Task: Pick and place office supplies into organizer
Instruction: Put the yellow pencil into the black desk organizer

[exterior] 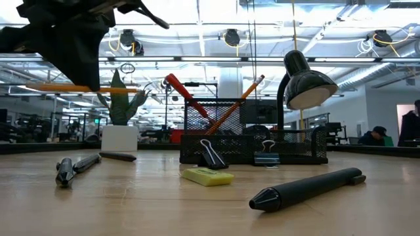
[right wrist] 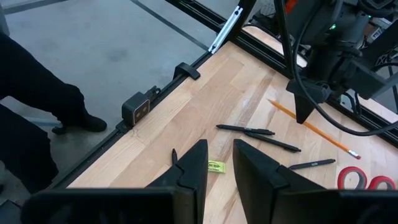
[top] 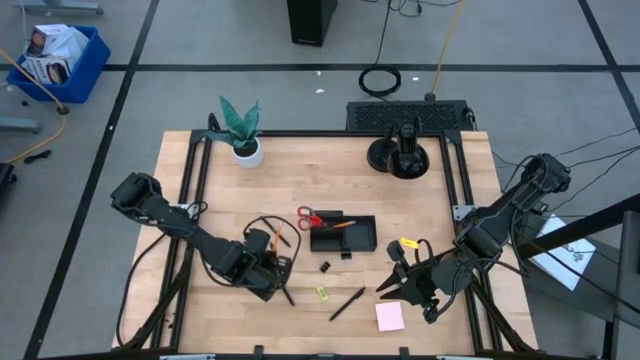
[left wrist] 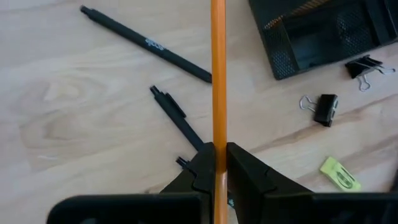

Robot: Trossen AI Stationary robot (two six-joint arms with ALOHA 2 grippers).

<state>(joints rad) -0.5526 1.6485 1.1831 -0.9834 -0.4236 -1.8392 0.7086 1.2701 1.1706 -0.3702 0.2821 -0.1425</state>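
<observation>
My left gripper [left wrist: 217, 163] is shut on an orange pencil [left wrist: 217, 68] above the table's near left part, left of the black organizer [top: 357, 238]. Red-handled scissors [top: 310, 217] and another orange pencil [top: 340, 226] stand in the organizer. On the wood lie four black pens [left wrist: 146, 43] [left wrist: 177, 118] [top: 347, 303], two black clips [left wrist: 323, 109] [left wrist: 364, 65], a yellow-green piece [top: 322, 293] and a pink sticky pad [top: 390, 316]. My right gripper [right wrist: 221, 165] hangs open and empty over the near right part. My left gripper pinches the orange pencil's shaft [left wrist: 217, 134], near its middle, between its two fingers. The fingers [right wrist: 305, 109] come from above, slanting down, and lie across the pencil. The pencil [exterior: 118, 88] sits level and is lifted clear of the table.
A green plant in a white pot [top: 243, 135] stands at the far left and a black desk lamp on a round base [top: 400, 155] at the far right. A person's dark legs [right wrist: 37, 93] show beside the table. Bare wood lies along the near left edge.
</observation>
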